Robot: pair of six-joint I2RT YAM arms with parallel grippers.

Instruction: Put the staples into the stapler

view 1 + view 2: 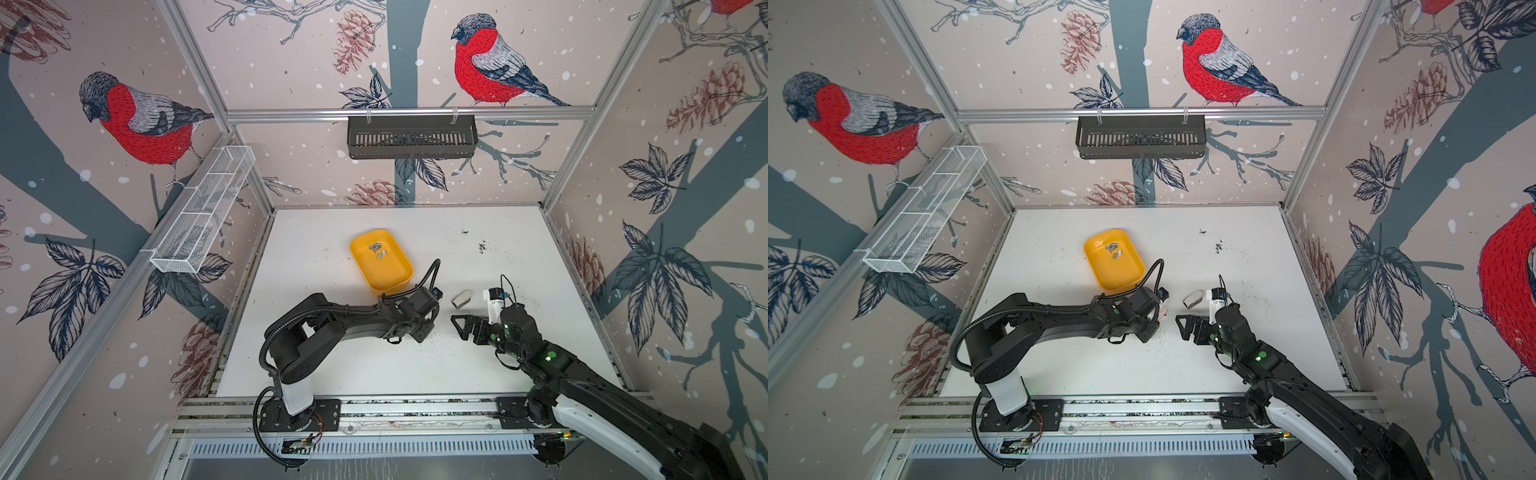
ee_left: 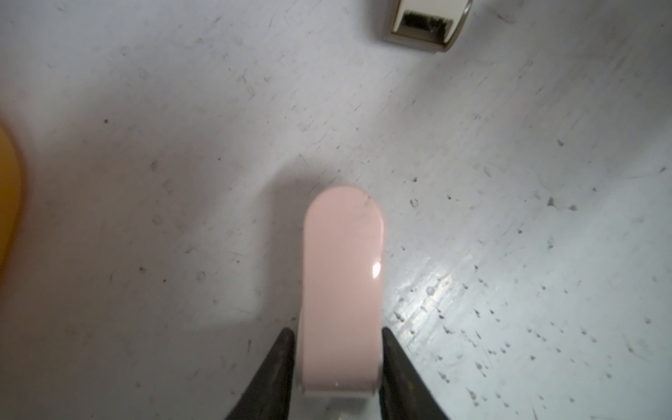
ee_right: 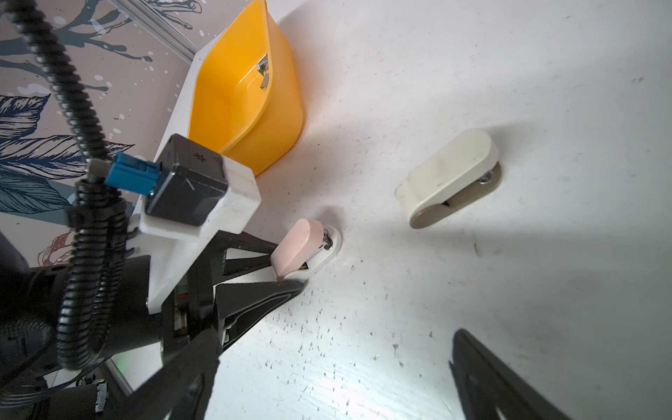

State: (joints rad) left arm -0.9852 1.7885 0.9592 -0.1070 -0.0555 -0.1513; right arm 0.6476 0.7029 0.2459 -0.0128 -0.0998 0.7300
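On the white worktop (image 1: pixel 519 257), in its far half and a little left of the middle: a yellow tray (image 1: pixel 390 278) holding the staples (image 1: pixel 378 249), a few small silvery-grey strips bunched loosely toward the tray's far end, well apart from both grippers. Near the middle of the worktop, just off the tray's near right corner: the left gripper (image 2: pixel 336 332), low over the surface, with black fingers (image 2: pixel 394 363) on either side of a pink stapler (image 2: pixel 343 276). Sits on its white base on the worktop, rounded end pointing away from the wrist. Cannot tell whether pinched between those fingers or only flanked by them. Just beside it, toward the right edge: a cream stapler (image 3: pixel 451 171) resting on its beige base, apart from the pink one and from both grippers. Closer to the front edge than the cream stapler: the right gripper (image 3: pixel 338 343), spread wide, holding nothing, aimed toward the left gripper. Fine dark specks (image 1: pixel 440 345) scattered over the worktop between the two grippers.
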